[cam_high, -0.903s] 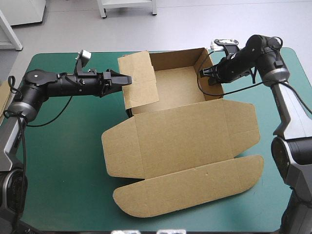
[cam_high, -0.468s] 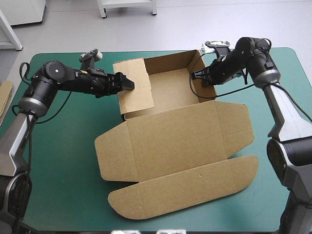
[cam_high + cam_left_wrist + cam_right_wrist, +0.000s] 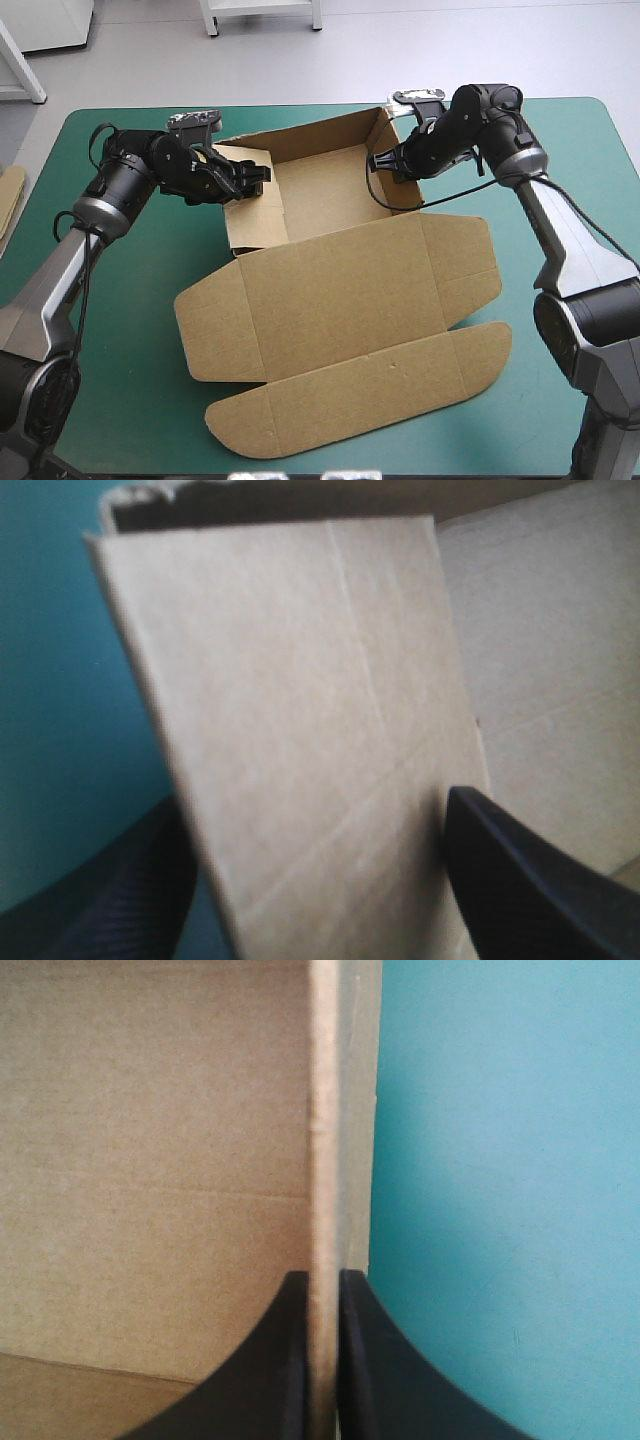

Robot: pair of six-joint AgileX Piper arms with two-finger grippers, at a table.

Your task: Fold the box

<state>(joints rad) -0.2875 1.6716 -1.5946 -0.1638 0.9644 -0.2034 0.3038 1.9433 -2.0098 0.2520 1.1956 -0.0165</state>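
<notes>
Grey floor (image 3: pixel 450 50), white furniture legs (image 3: pixel 210 18) beyond table (image 3: pixel 120 380).

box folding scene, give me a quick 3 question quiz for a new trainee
1. True or false: the right gripper is shut on the right wall of the box.
2. How does the lid lie? A) flat on the teal-green cover B) upright C) rolled up
3. Fill in: in the left wrist view, the fingers of the left gripper stand ____, a brown flap between them.
Key: 1 true; 2 A; 3 apart (open).
</notes>
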